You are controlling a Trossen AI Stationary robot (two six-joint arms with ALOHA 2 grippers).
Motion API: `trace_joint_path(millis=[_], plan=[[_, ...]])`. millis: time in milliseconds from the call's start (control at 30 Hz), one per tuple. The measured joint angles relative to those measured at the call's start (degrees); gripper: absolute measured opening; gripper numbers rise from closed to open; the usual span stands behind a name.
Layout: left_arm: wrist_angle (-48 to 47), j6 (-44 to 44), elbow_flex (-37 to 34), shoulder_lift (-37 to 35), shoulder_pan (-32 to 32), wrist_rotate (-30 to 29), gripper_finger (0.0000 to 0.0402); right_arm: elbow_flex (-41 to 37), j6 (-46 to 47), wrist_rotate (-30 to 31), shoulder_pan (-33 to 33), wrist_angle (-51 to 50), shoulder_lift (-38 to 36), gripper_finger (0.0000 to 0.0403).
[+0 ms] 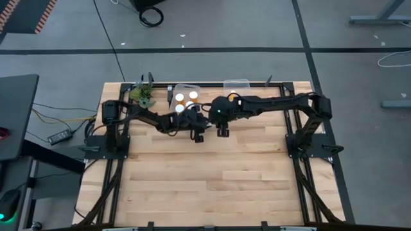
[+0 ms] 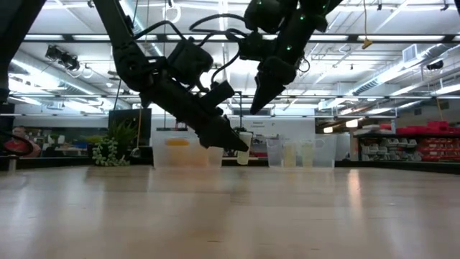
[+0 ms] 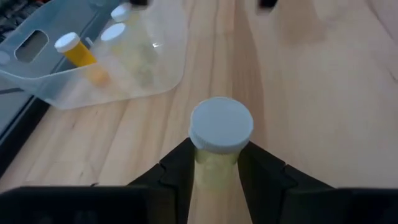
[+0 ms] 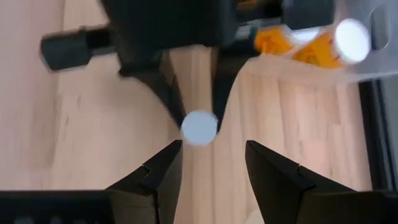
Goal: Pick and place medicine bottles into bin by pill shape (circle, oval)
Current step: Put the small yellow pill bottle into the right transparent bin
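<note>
A clear bin [image 3: 155, 74] holding 4 capped bottles [image 3: 78, 51] sits near a green plant [image 1: 142, 96]. The left gripper [image 3: 214, 165] pinches a white-capped bottle [image 3: 219, 134] above the table [image 1: 212, 173]; the right gripper [image 4: 208, 158] hovers spread, empty, just beside it.

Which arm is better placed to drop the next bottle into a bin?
Left. Its left gripper is shut on a white-capped bottle beside the clear bin; the right gripper hangs open and empty.
</note>
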Motion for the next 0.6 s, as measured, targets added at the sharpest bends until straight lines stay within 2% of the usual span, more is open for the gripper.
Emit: trace_joint_path(millis=[267, 433, 600], plan=[[-0.84, -0.93, 0.04, -0.01, 0.63, 0.54, 0.0121, -0.04, -2.47, -0.24, -0.80, 1.67, 1.55, 0.0182], [-2.17, -1.03, 0.11, -0.11, 0.55, 0.63, 0.0125, 0.01, -2.44, 0.09, -0.91, 1.32, -0.64, 0.0182], [-3.31, -1.48, 0.16, -0.22, 0.55, 0.60, 0.0118, 0.05, -1.42, -0.32, -0.87, -3.23, -2.13, 0.0182]])
